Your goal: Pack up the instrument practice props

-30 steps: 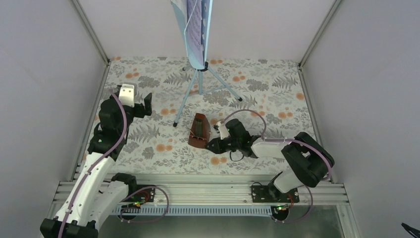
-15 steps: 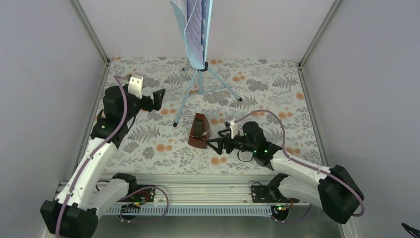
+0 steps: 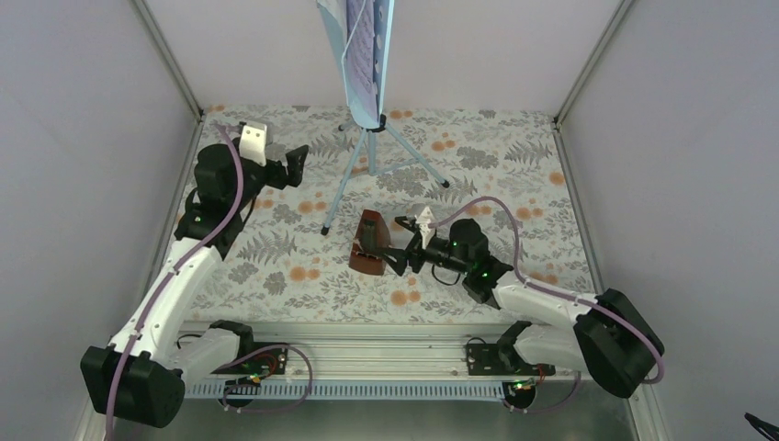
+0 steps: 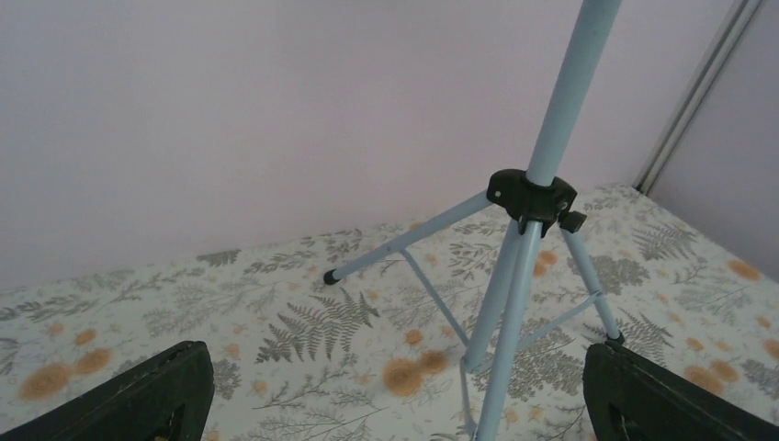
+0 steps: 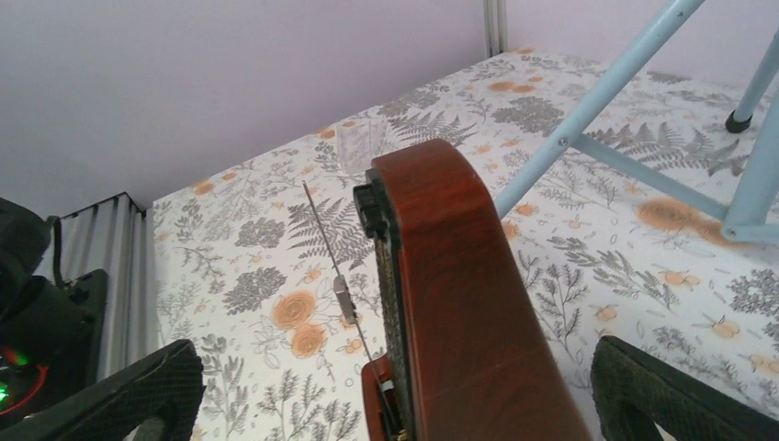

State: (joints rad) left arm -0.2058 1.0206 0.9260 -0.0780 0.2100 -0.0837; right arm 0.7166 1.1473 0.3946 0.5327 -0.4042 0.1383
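The metronome (image 3: 370, 244) is seen upright on the fern-patterned table (image 3: 276, 276), near the middle, just in front of the music stand (image 3: 371, 147). The right gripper (image 3: 397, 245) is held just beside it with fingers spread wide; in the wrist view the metronome is framed between them, clear of both. The left gripper (image 3: 296, 166) is held at the far left, fingers likewise apart and nothing gripped, pointed towards the stand's tripod legs. Sheet-music pages (image 3: 363, 55) are carried on the stand
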